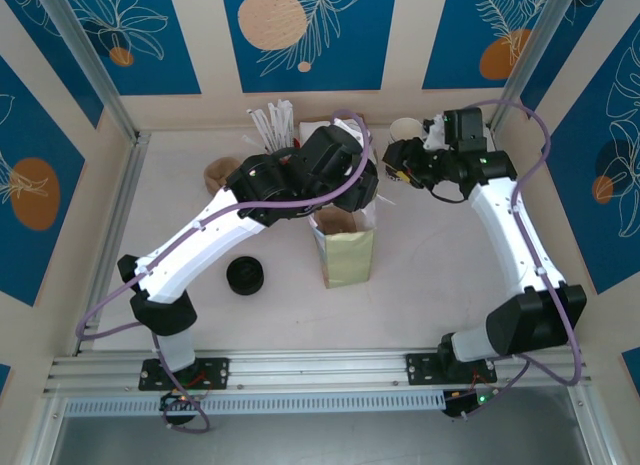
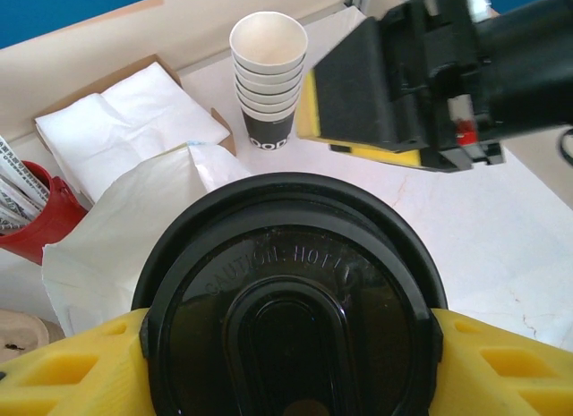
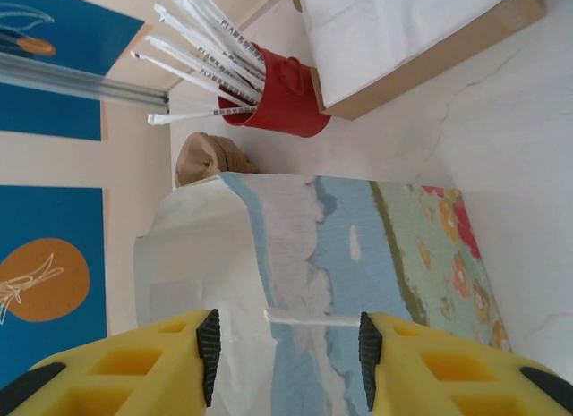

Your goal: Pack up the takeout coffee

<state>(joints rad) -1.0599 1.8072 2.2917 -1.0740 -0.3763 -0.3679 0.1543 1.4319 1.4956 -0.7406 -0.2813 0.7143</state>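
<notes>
So, from the top camera your left arm (image 1: pixel 230 220) is stretched across to the paper bag (image 1: pixel 347 253) standing mid-table, with its wrist right over the bag's open mouth. The right gripper (image 1: pixel 398 173) sits near the bag's far right side. A loose black lid piece (image 1: pixel 245 275) lies on the table left of the bag, well apart from it.

Left wrist cam: the left gripper (image 2: pixel 288 335) has its yellow fingers (image 2: pixel 72 367) clamped on either side of the takeout coffee (image 2: pixel 291 273), black lid facing you and white bag paper just to its left. You can't tell if the cup is inside the bag. Stacked cups (image 2: pixel 269 76) stand behind.

Right wrist cam: the right jaws stand parted, with the bag still beyond the pads, not pinched
</notes>
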